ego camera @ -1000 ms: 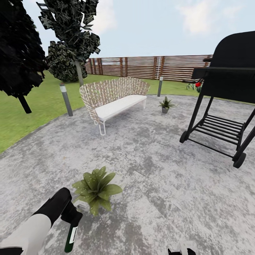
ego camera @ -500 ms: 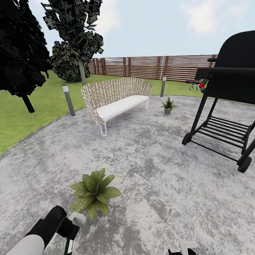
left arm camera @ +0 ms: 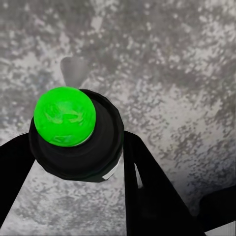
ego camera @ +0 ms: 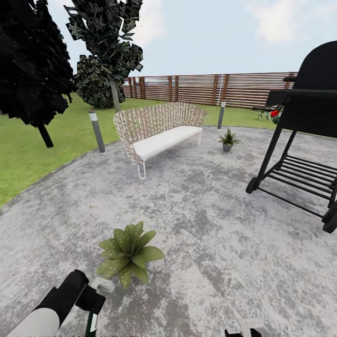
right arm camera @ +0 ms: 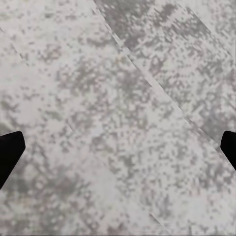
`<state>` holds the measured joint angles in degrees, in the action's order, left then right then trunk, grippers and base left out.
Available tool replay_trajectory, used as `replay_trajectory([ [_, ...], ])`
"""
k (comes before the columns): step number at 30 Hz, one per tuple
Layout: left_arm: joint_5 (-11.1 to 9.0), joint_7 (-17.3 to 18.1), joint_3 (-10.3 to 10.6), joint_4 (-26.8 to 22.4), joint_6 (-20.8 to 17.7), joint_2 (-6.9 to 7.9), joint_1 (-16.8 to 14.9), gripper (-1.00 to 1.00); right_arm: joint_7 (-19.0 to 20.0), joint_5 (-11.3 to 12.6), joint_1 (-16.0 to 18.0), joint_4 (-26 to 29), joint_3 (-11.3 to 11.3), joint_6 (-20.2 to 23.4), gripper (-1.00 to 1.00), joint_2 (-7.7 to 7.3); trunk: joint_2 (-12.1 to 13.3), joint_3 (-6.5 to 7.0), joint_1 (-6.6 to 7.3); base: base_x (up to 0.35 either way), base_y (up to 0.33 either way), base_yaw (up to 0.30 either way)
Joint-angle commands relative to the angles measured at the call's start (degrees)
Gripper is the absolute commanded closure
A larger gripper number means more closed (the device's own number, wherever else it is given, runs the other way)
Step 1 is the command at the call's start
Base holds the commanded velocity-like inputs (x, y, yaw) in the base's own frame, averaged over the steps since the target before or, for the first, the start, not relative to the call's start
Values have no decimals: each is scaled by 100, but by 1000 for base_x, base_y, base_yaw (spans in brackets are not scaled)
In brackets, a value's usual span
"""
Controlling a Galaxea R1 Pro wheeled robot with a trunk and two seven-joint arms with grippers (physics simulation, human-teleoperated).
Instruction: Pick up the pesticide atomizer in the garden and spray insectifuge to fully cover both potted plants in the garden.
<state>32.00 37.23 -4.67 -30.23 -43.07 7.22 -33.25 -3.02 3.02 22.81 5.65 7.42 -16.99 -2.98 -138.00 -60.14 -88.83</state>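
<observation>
Looking from the head view, the left pincer (ego camera: 91,304) hangs low beside the near plant (ego camera: 128,252) on the patio (ego camera: 210,234), clenched on the atomizer (ego camera: 92,324), which points down from it; I judge it is held close so spray can reach those leaves. The far plant (ego camera: 228,139) stands well apart, by the sofa (ego camera: 159,131), with the grill (ego camera: 304,135) off to the right.

From the left wrist, the atomizer (left arm camera: 76,135) sits between the dark fingers (left arm camera: 147,191), its green end toward the camera.

From the right wrist, bare paving lies between widely parted fingertips (right arm camera: 10,152): the right pincer is released, holding nothing.
</observation>
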Motion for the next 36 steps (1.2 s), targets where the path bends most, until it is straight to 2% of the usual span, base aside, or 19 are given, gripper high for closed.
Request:
replay_trajectory([
  [1,65,70,-33,-8,-16,-6,-9,100,-24,32,3,-3,49,-15,-100,-1,-2,-5,1,0,-89,262],
  [13,66,92,-27,-26,-23,-12,-42,100,-27,32,4,-3,49,-9,-100,-1,-2,-5,1,0,-253,270],
  [19,69,92,-8,-35,-123,-169,-126,100,-28,32,2,-3,49,-12,-100,-1,-2,-5,1,-147,-254,276],
  [24,69,92,-7,-30,-175,-217,-227,100,-24,32,3,-3,49,-10,-100,-1,-2,-5,1,-76,-255,276],
  [29,69,92,-15,-28,-208,-236,-260,100,-24,36,4,-3,46,-9,-100,-1,-2,-5,1,144,-246,232],
  [36,69,92,-16,-33,-221,-230,-261,100,-29,40,4,7,32,-15,-100,-4,-2,-5,1,229,-205,27],
])
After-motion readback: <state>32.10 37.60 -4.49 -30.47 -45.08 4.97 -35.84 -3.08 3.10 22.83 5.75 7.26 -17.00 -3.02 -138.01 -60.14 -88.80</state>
